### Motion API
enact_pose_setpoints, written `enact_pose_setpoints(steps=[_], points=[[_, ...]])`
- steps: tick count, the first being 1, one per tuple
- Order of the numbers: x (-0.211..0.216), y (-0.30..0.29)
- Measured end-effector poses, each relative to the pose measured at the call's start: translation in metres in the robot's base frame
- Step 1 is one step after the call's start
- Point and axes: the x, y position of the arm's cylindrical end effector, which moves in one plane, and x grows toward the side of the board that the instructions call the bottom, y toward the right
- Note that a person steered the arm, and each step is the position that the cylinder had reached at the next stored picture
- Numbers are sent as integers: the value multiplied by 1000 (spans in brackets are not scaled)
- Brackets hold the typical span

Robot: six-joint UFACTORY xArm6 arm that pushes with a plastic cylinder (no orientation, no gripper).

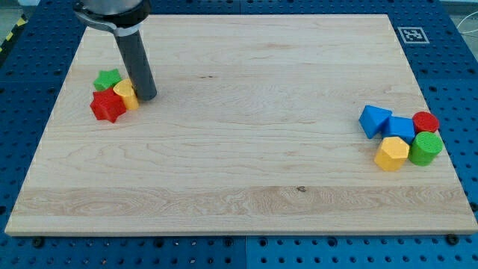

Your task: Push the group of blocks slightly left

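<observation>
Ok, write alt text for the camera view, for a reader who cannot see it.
My tip sits against the right side of a small cluster at the view's upper left: a green star block, red star block and yellow block. Five more blocks huddle at the wooden board's right edge.

Straight dark grey rod (136, 56) under wider black collar (112, 13)

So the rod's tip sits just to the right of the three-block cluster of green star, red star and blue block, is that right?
Not quite: the camera view shows my tip just right of the green star, red star and a yellow block, not a blue one.
</observation>
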Motion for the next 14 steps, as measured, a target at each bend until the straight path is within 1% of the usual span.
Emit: enact_pose_setpoints(steps=[1,4,6,7,8,9,11,12,13,14], points=[[-16,40],[-17,160],[-16,275],[-11,335],[8,381],[32,416],[54,495],[70,498],[82,488],[82,469]])
